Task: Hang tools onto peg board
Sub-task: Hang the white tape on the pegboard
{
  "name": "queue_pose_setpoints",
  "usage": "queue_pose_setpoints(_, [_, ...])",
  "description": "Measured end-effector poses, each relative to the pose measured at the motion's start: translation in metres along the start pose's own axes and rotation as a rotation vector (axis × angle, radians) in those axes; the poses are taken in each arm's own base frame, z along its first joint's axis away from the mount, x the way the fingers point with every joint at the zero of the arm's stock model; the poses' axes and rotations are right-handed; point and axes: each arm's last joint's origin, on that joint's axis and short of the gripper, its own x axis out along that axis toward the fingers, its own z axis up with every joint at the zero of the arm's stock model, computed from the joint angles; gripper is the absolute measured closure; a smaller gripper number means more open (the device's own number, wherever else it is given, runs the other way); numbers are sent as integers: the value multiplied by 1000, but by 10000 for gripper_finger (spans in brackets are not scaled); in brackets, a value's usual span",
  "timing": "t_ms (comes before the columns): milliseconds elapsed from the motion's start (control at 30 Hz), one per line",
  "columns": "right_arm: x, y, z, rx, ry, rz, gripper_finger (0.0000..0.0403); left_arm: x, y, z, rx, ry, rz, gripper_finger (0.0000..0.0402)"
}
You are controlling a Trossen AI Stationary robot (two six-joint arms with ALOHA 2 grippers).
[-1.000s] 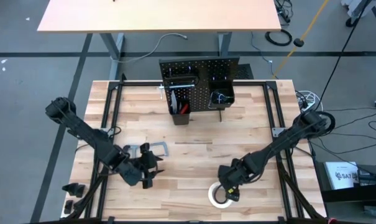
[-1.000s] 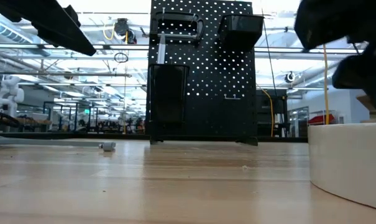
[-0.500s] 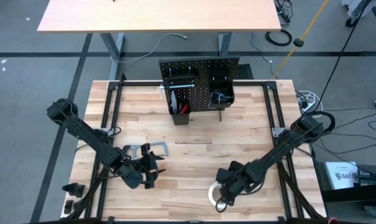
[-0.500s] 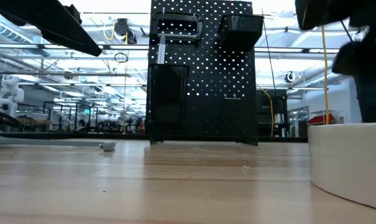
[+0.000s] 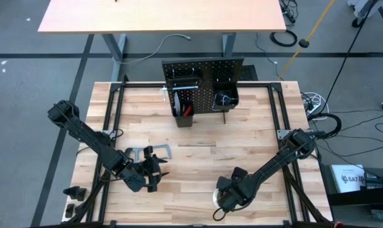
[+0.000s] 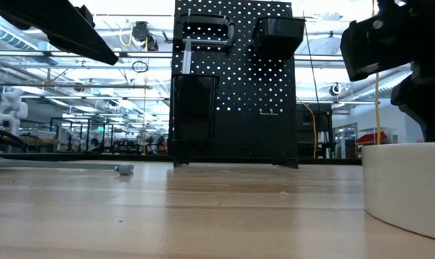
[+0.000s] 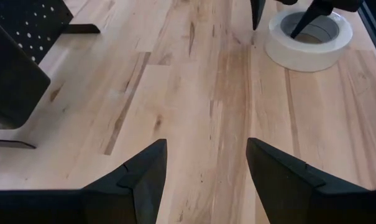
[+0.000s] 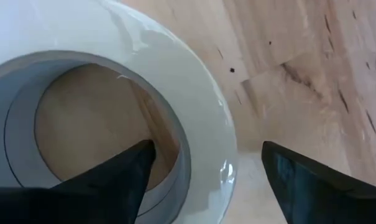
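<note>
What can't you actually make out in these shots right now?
- High view: the tape roll is mostly covered by the right claw.
- Low view: the tape roll is cut off by the picture's edge.
- High view: the tools in the peg board bins are too small to identify.

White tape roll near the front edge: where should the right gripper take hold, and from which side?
Grip the ring wall of the white tape roll, coming from above. It lies flat on the table with its hole facing up, so one finger can go inside and one outside. The open right gripper already straddles the wall that way; lowering and closing looks sufficient.
</note>
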Motion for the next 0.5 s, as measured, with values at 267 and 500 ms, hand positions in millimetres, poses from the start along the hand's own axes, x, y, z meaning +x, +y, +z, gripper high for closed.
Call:
queue_pose_setpoints(267, [-5,0,0,-16,-29,21,216,0,-1,2,-13,-14,-9,178])
queue_pose_setpoints(500, [-12,2,2,-77,-31,16,335,0,-1,2,-14,-14,-11,178])
